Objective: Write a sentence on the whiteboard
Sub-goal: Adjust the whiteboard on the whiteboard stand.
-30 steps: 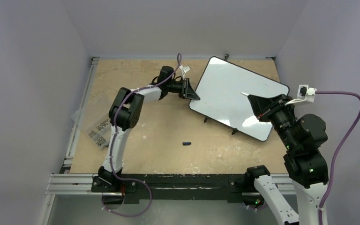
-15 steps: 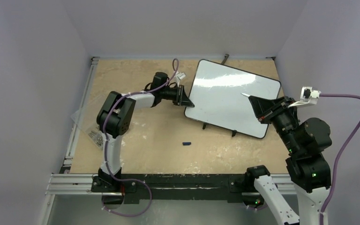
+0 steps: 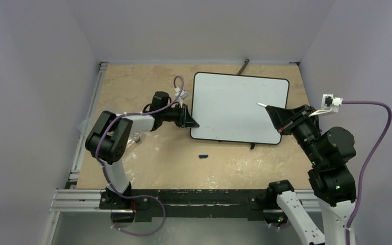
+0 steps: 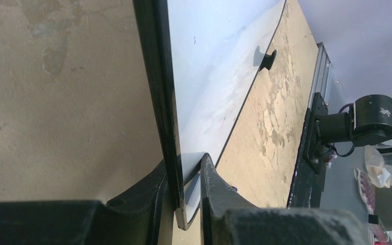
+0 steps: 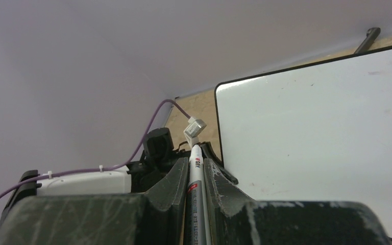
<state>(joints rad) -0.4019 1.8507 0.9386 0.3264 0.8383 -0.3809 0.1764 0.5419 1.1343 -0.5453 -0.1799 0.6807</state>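
We see the whiteboard (image 3: pixel 240 104) propped at a slant above the mottled, scuffed tan table (image 3: pixel 143 84), set between our two grippers. It is a wide rectangle with rounded corners, a thin black rim and a glossy white face that shows only a few faint specks and smears. A small black foot (image 3: pixel 252 146) pokes out from under its near edge.

The left gripper (image 4: pixel 185 166) is clamped on the board's left edge, close to the near-left corner. In the left wrist view its two matte black fingers (image 4: pixel 212 189) sit on either side of the rim, one above the white face and one below it. The board stretches away from these jaws to the right.

The right gripper (image 5: pixel 195 168) is closed around a slim white marker (image 5: pixel 194 191) with a printed barrel, which lies along the groove between its dusty black fingers. This gripper hangs over the right part of the board, and the marker's pale tip points from it towards the board's middle. The tip does not touch the surface.

A small dark-blue cap-like piece (image 3: pixel 202 156) lies on the table on the near side of the left gripper, just off the board's near edge. A thin dark rod (image 3: pixel 243 66) rests beyond the board's far edge.
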